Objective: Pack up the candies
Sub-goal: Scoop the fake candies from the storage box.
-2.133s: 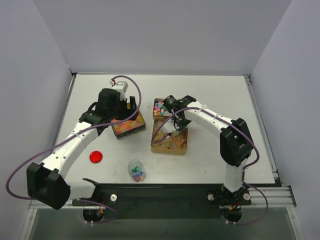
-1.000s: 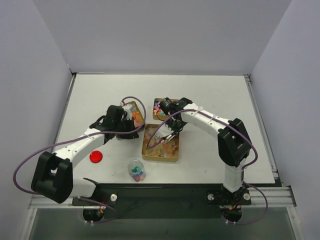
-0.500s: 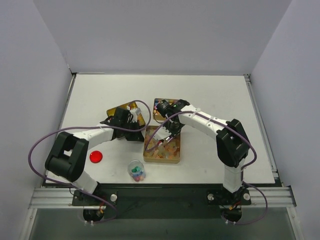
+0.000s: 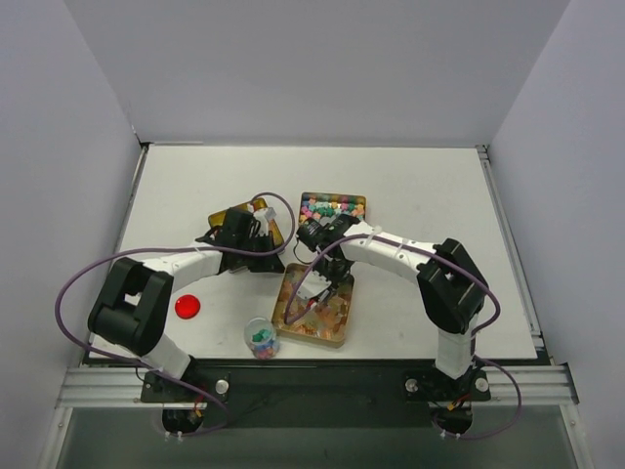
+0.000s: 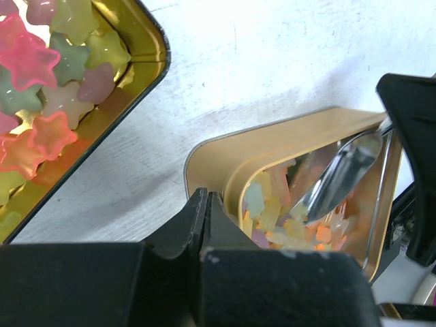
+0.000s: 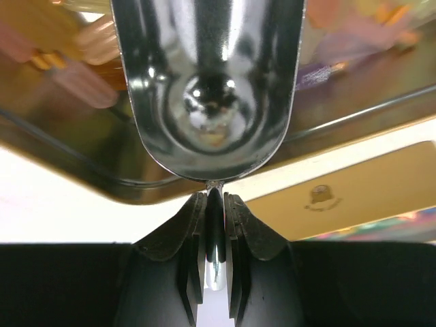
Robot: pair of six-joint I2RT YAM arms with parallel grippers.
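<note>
white table: right claw pinches scoop among candies.

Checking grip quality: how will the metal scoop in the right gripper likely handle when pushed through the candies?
The scoop looks like polished metal, so it is probably stiff and slick. The right gripper pinches only its thin handle, so it may swivel when pressed against the candies.
</note>
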